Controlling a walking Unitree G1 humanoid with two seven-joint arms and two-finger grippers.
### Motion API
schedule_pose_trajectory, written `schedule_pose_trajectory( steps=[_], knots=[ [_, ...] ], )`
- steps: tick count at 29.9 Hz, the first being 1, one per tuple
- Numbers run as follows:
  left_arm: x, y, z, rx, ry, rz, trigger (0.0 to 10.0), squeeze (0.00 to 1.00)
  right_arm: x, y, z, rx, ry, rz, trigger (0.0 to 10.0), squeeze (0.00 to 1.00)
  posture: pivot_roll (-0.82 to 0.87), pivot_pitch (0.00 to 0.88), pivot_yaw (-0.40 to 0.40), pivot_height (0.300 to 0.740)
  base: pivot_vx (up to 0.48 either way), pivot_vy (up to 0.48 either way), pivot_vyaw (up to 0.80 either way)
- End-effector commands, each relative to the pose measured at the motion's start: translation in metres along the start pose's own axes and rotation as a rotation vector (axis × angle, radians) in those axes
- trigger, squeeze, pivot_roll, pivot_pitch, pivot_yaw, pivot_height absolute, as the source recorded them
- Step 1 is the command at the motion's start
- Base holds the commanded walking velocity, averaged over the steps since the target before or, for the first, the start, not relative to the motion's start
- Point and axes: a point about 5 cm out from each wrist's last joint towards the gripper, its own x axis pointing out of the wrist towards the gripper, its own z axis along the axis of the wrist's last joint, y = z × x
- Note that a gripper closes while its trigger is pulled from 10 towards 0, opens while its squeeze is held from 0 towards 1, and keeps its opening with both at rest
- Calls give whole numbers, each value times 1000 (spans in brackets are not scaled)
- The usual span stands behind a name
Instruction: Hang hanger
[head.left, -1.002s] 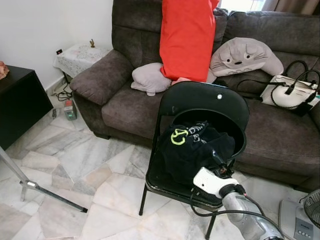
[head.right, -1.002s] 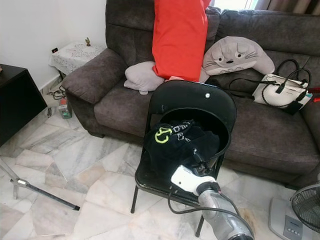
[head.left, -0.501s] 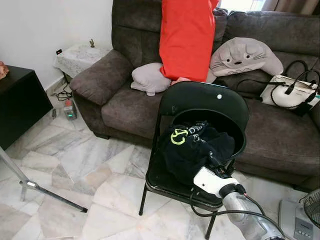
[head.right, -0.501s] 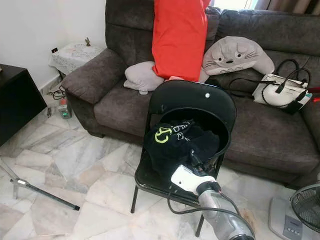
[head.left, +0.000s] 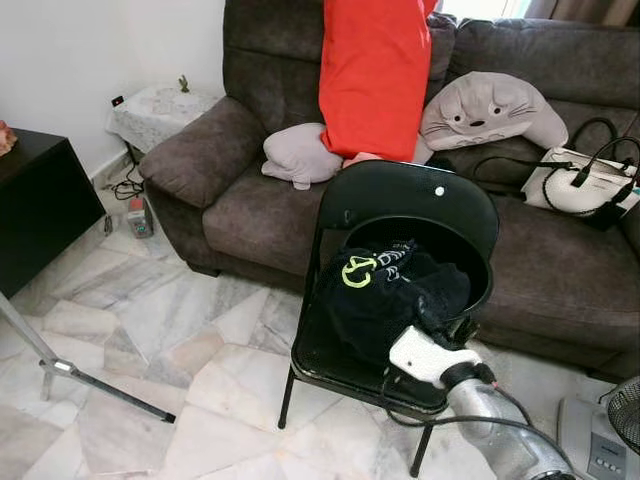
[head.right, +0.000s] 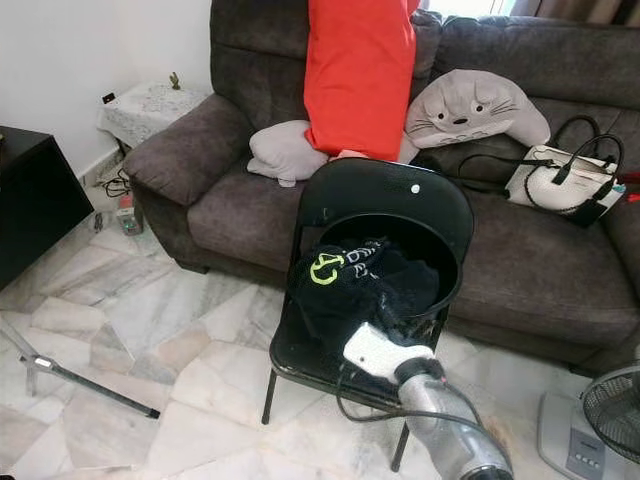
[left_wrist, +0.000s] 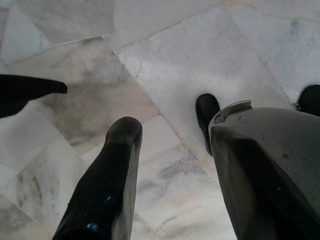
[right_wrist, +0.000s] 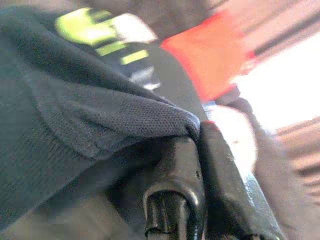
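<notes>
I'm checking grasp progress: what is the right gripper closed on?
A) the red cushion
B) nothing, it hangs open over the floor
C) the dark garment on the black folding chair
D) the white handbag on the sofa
C: the right gripper pinches a fold of the dark garment piled on the black folding chair.

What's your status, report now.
Right gripper shut on black garment on folding chair. Left gripper open, idle over floor. No hanger seen. Nothing in the way.
</notes>
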Motion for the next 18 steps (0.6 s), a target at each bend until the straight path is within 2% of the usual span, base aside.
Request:
schedule_pose_trajectory(
  steps=[1, 4, 7, 8, 9, 10, 13, 16, 18],
  knots=[
    [-2, 1, -7, -3, 25, -1, 10000, 0, 5, -24, 4, 37, -24, -102, 0, 0, -8, 99, -2, 740, 0, 0, 0],
    [-2, 1, -7, -3, 25, -1, 10000, 0, 5, -43, 8, 62, -49, -163, 0, 0, -11, 98, -3, 740, 0, 0, 0],
    [-2, 1, -7, -2, 25, -2, 10000, 0, 5, -47, 9, 66, -52, -172, 0, 0, -11, 98, -3, 740, 0, 0, 0],
    [-2, 1, -7, -2, 25, -3, 10000, 0, 5, -54, 9, 84, -48, -196, 0, 0, -13, 98, -3, 740, 0, 0, 0],
    [-2, 1, -7, -2, 25, -3, 10000, 0, 5, -54, 9, 84, -48, -196, 0, 0, -13, 98, -3, 740, 0, 0, 0],
    [-2, 1, -7, -2, 26, -5, 10000, 0, 5, -70, 11, 132, -50, -236, 0, 0, -20, 98, -2, 740, 0, 0, 0],
    [-2, 1, -7, -2, 26, -6, 10000, 0, 4, -77, 14, 140, -58, -249, 0, 0, -21, 97, -2, 740, 0, 0, 0],
    [-1, 1, -6, -2, 24, -7, 10000, 0, 4, -93, 19, 162, -70, -288, 0, 0, -22, 95, -2, 740, 0, 0, 0],
    [-1, 1, -6, -2, 24, -8, 10000, 0, 2, -99, 14, 178, -27, -302, 0, 0, -22, 94, -4, 740, 0, 0, 0]
  ],
)
